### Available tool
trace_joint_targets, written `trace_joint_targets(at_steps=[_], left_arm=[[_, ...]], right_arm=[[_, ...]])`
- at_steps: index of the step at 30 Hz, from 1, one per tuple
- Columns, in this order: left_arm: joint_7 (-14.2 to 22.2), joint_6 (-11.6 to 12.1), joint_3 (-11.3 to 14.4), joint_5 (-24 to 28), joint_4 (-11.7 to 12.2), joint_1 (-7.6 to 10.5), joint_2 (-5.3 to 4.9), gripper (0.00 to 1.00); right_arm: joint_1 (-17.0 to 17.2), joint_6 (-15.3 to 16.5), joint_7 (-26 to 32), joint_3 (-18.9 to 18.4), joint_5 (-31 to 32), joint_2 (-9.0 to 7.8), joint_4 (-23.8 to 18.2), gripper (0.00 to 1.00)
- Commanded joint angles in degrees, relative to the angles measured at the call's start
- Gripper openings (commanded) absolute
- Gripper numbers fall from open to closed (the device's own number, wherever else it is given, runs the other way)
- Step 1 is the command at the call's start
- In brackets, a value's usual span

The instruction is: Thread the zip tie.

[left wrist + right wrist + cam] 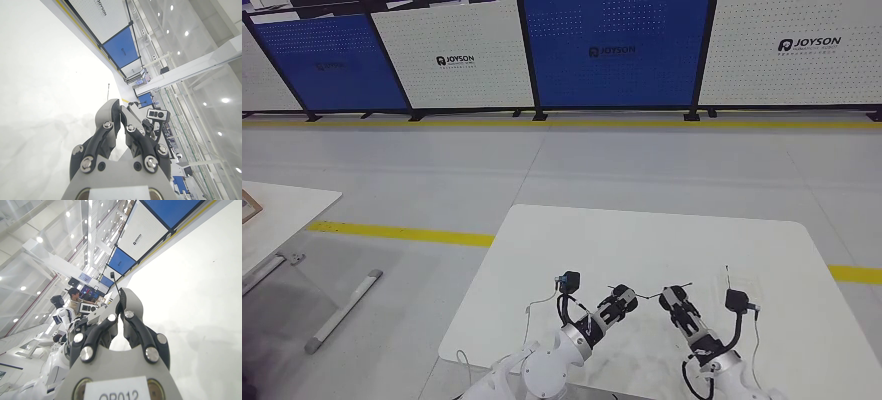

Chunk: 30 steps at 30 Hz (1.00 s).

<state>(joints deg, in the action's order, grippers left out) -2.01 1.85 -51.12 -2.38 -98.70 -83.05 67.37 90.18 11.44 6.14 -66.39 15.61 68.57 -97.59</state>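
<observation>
Where the two arms meet at the lower centre of the top view, the zip tie (pixel 647 295) spans the short gap between the left gripper (pixel 622 298) and the right gripper (pixel 672 297), over the white desk (pixel 642 240).

In the right wrist view, the right gripper (pixel 121 294) is clamped narrow on the zip tie (pixel 115 283). The strap rises from the fingertips and its square head stands free beyond them.

In the left wrist view, the left gripper (pixel 119 107) has its pads pressed together. Whether the strap sits between them cannot be told.

A loose black strip (pixel 108 91) lies flat on the desk, apart from both grippers, at the right of the right gripper in the top view.

A second desk (pixel 282 210) sits at the left edge. A yellow floor line (pixel 402 234) runs behind, and blue and white panels (pixel 612 50) line the upper edge.
</observation>
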Motion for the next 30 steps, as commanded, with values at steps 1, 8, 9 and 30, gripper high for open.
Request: trace_joint_targets(at_steps=[1,8,9,30], left_arm=[[0.0,0.0,0.0,0.0,0.0,0.0,0.0,0.0],[0.0,0.0,0.0,0.0,0.0,0.0,0.0,0.0],[0.0,0.0,0.0,0.0,0.0,0.0,0.0,0.0],[0.0,0.0,0.0,0.0,0.0,0.0,0.0,0.0]], right_arm=[[-0.3,-0.1,0.1,0.2,0.0,0.09,0.3,0.0],[-0.9,-0.3,0.4,0.6,0.1,0.38,0.9,0.0],[-0.9,-0.3,0.4,0.7,0.2,0.43,0.9,0.0],[-0.8,1.0,1.0,1.0,-1.0,0.66,1.3,0.0]])
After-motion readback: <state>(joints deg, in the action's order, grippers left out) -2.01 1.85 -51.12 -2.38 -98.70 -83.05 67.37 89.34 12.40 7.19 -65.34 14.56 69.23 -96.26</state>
